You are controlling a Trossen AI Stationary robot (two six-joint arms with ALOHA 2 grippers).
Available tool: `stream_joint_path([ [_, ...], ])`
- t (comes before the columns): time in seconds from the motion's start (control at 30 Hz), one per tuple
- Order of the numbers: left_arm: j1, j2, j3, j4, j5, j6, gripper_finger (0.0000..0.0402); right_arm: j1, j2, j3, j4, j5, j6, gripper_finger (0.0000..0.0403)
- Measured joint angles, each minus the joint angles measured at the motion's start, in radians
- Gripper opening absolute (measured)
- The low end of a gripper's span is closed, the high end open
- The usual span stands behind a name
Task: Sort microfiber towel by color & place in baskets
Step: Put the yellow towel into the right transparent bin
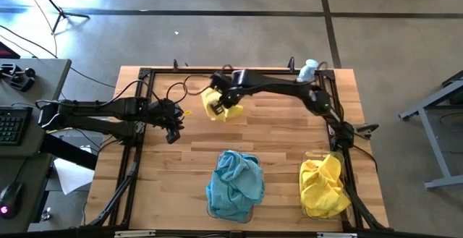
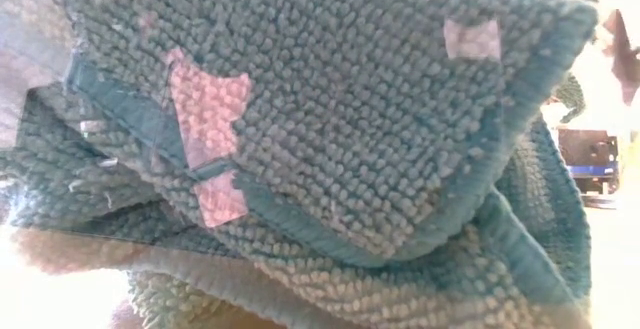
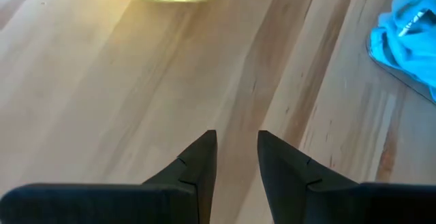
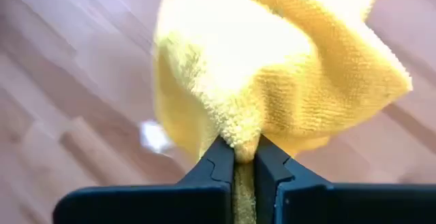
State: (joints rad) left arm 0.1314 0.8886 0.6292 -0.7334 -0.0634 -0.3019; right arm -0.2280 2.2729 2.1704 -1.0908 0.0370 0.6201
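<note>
Now mid-pick: right gripper (image 4: 245, 157) pinched on yellow towel (image 1: 221, 106) near bench's (image 1: 282, 137) far edge; left gripper (image 3: 236, 157) parted, empty. Next: carry to yellow-filled basket (image 1: 323, 187), near right corner.

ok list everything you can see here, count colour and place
yellow towel: one, yellow, far middle of the table, pinched in the right pincer
yellow towels: a heap, count unclear, yellow, in the near right bin
teal towels: a heap, count unclear, teal, in the near middle bin, filling the low view
bins: two, clear, near edge, mostly hidden under the heaps
spray bottle: one, white and blue, far right corner
table: one, light wood
keyboard: one, dark, on the side desk at left
left pincer: dark, partly open, empty, over the table's left side
right pincer: dark, shut on the yellow towel
</note>
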Motion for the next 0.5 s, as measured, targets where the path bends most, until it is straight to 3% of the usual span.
stream_joint_path([
  [0.23,0.0,0.0,0.0,0.007,-0.028,0.0,0.0094,0.05,-0.204,0.0,-0.074,0.057,0.007,0.0009],
  [0.5,-0.002,0.0,0.0,0.077,-0.027,-0.01,0.0094,0.185,-0.4,0.0,-0.332,0.161,0.107,0.0007],
])
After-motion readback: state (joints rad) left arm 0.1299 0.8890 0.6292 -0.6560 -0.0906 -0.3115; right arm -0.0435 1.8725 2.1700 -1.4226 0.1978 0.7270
